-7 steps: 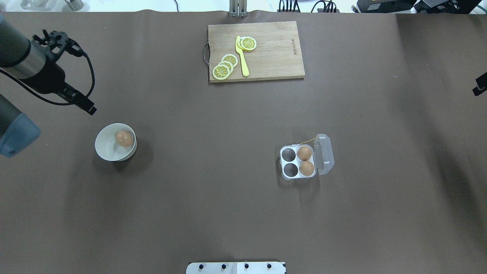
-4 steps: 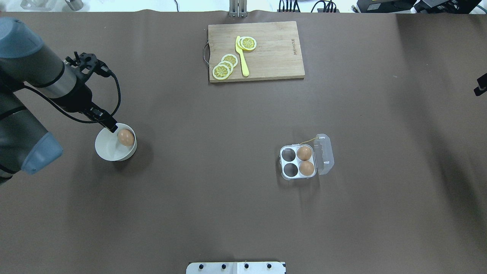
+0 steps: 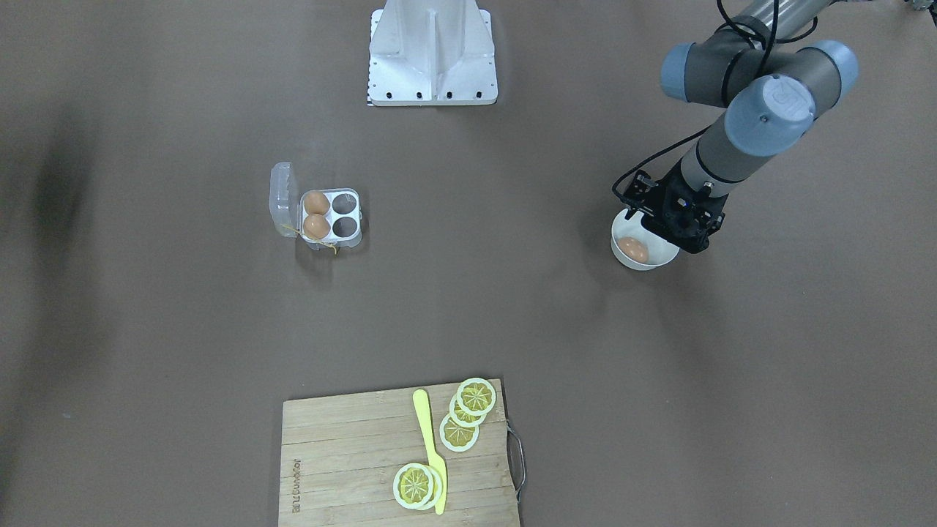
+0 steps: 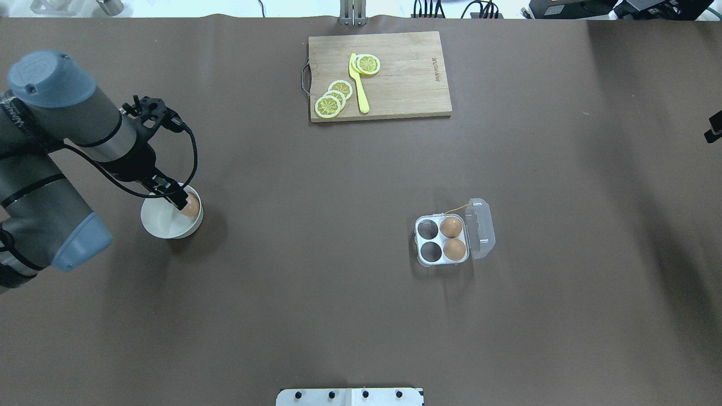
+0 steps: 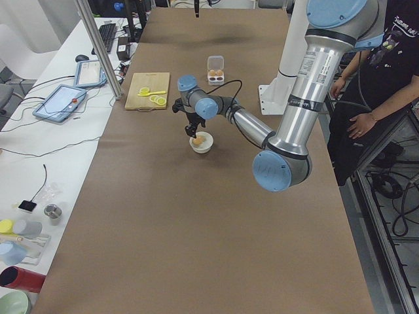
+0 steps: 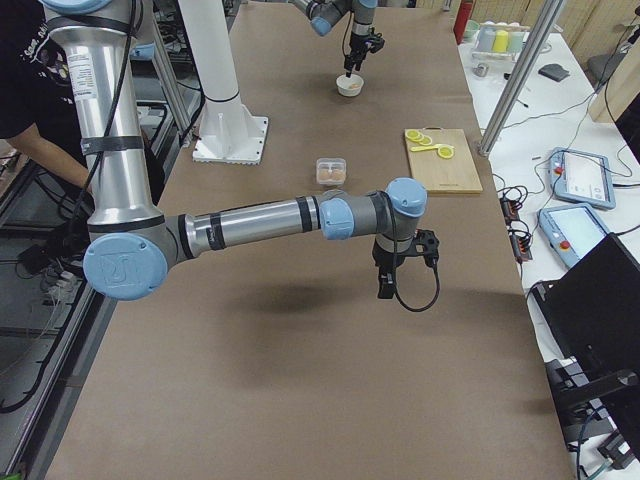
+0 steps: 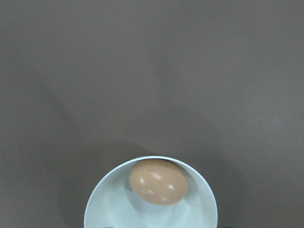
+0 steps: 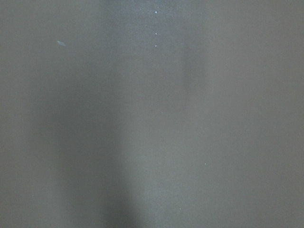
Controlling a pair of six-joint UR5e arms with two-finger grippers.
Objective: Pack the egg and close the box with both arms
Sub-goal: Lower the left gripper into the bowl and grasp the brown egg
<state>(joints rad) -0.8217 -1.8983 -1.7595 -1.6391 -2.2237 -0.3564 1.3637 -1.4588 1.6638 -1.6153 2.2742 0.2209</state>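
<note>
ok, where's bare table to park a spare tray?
One bare patch: mid-table, between the bowl and the box, short of the cutting board. Also bare: the strip from those two back to the base plate, and beyond the box's lid side. Crowded: the bowl, holding the egg, left claw above it; the board's half with lemon slices and knife.

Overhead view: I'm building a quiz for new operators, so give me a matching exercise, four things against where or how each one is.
Things:
1. loose egg
2. carton lid
3. lemon slices
4. left tool

Places or states:
A. inside the white bowl
B. on the wooden board
C. over the bowl, close beside the egg
D. open, at the side of the tray

Pairs: 1-A, 2-D, 3-B, 4-C.
</note>
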